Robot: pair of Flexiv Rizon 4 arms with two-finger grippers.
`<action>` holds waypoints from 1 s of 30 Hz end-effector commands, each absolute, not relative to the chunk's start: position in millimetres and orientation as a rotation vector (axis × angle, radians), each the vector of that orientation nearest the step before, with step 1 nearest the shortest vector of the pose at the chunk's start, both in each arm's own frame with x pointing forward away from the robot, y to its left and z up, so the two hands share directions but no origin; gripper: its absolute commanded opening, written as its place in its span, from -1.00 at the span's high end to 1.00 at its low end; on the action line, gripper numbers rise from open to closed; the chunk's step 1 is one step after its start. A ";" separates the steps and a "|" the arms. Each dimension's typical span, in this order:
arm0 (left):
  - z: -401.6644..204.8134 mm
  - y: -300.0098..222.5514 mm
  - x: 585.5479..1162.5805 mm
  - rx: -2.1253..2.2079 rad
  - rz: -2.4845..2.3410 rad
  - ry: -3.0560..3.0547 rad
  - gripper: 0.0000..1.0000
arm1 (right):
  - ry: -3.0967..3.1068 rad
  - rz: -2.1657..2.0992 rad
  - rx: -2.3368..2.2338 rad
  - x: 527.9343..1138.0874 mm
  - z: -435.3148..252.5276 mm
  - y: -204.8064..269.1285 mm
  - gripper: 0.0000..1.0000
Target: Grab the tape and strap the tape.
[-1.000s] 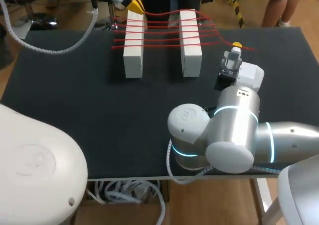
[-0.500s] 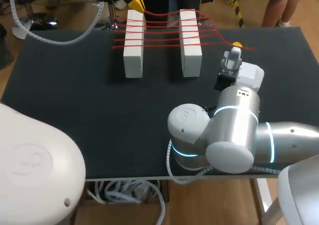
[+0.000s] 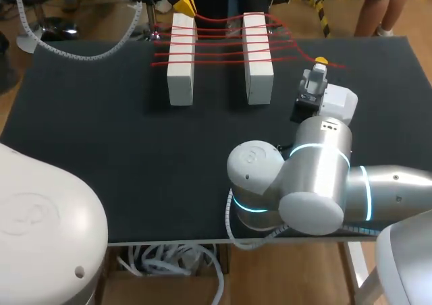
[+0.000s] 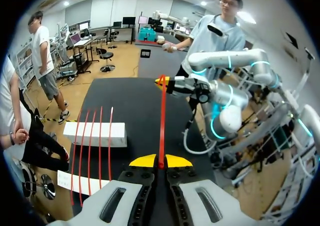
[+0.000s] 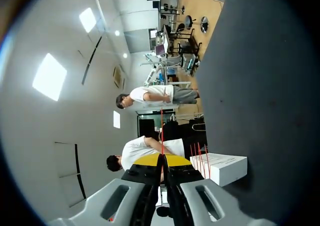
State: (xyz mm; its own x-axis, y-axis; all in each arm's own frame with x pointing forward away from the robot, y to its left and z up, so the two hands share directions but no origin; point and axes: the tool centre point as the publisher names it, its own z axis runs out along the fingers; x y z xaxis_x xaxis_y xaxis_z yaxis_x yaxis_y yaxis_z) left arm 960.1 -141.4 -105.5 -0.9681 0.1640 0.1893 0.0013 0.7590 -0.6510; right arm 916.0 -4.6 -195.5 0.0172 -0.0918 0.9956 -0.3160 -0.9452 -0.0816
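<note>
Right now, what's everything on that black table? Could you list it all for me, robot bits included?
table: one, black, under everything.
white blocks: two, white, side by side near the table's far edge, with a gap between them.
laid tape strands: at least four, red, lying across both blocks.
held tape strand: one, red, hanging in a slack curve between the two grippers.
left gripper: one, yellow tips, at the far end of the left-hand block, shut on the held tape strand.
right gripper: one, yellow tips, to the right of the blocks, shut on the strand's other end.
right arm: one, silver and white, over the table's near right part.
</note>
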 end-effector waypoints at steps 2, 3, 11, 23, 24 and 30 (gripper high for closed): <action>-105.0 -141.5 960.5 -0.130 1.003 -2.721 1.00 | -0.428 2.047 2.120 916.7 -194.1 -5.2 1.00; -105.0 -141.5 960.5 -0.130 1.003 -2.721 1.00 | -0.428 2.047 2.120 916.7 -194.1 -5.2 1.00; -105.0 -141.5 960.5 -0.130 1.003 -2.721 1.00 | -0.205 2.066 2.015 914.1 -193.3 2.6 1.00; -105.0 -141.5 960.5 -0.130 1.003 -2.721 1.00 | 0.282 1.856 1.769 929.9 -162.2 -17.1 1.00; -105.0 -141.5 960.5 -0.130 1.003 -2.721 1.00 | 0.297 1.811 1.752 930.7 -161.0 -19.5 1.00; -105.0 -141.5 960.5 -0.130 1.003 -2.721 1.00 | 0.347 1.674 1.783 923.4 -153.6 -25.0 1.00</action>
